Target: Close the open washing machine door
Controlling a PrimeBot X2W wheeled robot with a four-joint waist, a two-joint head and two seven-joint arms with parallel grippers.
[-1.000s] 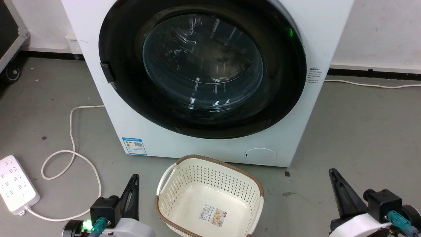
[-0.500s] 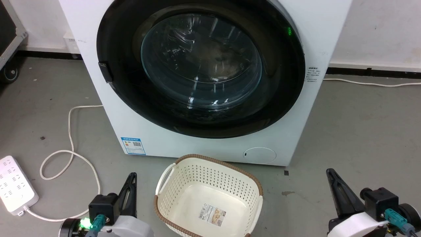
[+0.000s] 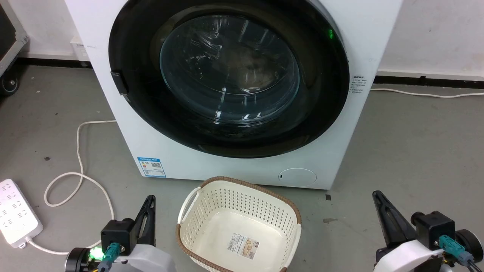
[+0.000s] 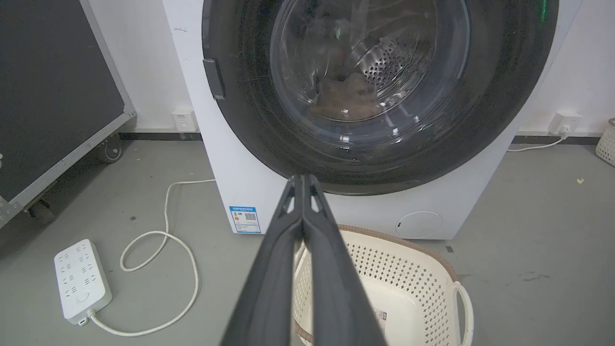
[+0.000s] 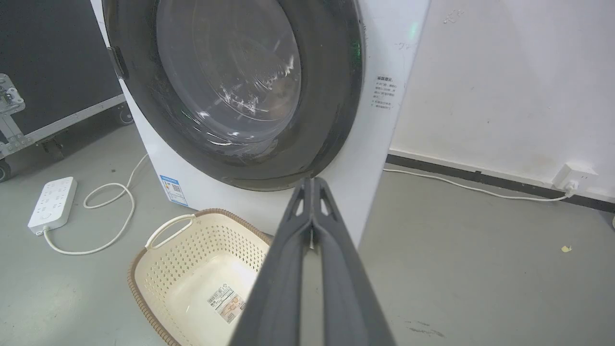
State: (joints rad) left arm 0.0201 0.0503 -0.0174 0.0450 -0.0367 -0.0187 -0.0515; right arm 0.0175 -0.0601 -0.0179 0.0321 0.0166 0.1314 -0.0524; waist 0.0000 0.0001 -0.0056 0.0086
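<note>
Grey floor all round. The door sits flush in the front of the washing machine, same as a second ago; only the view drifted. The left end effector and right end effector hang before it, pinched together, empty. Closing looks done.

I am looking at the washing machine, which is showing a white body and a blue label sticker. The washing machine door is gleaming glossy black around clear glass, and a small green light is glowing at its rim. The laundry basket is showing cream walls dotted with rows of holes under a brown woven rim. The floor is showing grey with a few dark specks. The power strip and its cable are showing white. My left gripper and my right gripper are each showing 2 dark grey fingers. A green lamp is glowing on my left wrist beside a teal plug.
</note>
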